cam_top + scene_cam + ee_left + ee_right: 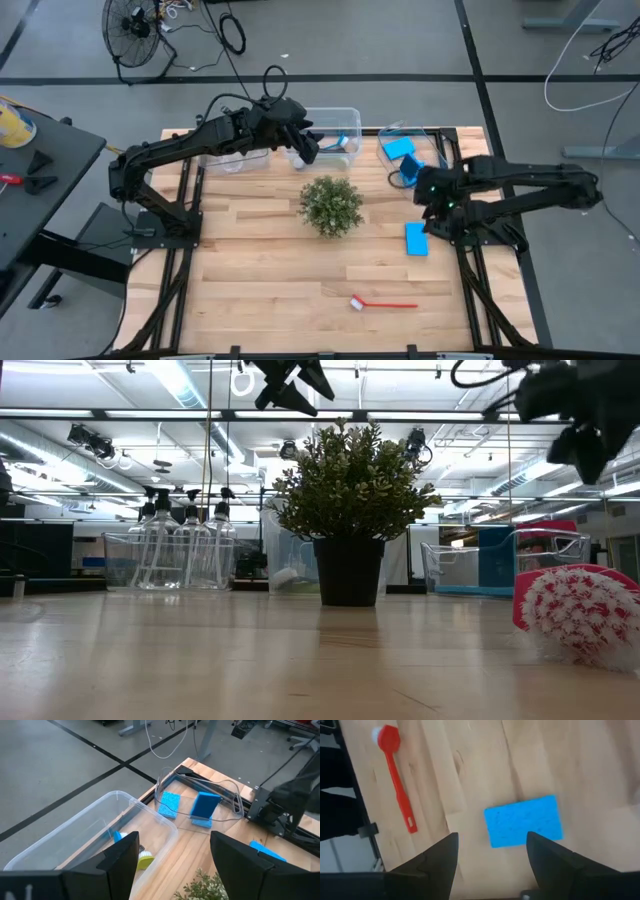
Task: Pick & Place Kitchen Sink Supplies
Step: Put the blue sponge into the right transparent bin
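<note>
**Operator:** Where do I stand with the right arm?

**Spotter:** Your right gripper (490,865) hangs above the table with its fingers spread and nothing between them. The loose blue sponge (524,820) lies flat on the wood just ahead of the fingertips, roughly centred on the right-hand fingertip and turned at a slant to it. The red dish brush (396,774) lies well off to one side of your fingers, nowhere near the gap.

**Operator:** What's the risk if you were me?

**Spotter:** The sponge is thin and flat. Come down too shallow and your fingers close on air above it; come down hard and the tips jam into the wood. Because it sits askew to your fingers, you may catch only a corner, and I'd expect it to swivel or drop on the way to the sponge bin (420,140).

**Operator:** And the left arm?

**Spotter:** Your left gripper (172,865) is also spread and empty, poised over the rim of the brush bin (150,817), with the blue and yellow brush heads (142,861) in the bin close to one finger. Drop carelessly and you could clip that rim and shove the bin. The potted plant (331,205) sits between your two arms, so a wide swing from either side could brush it.
</note>
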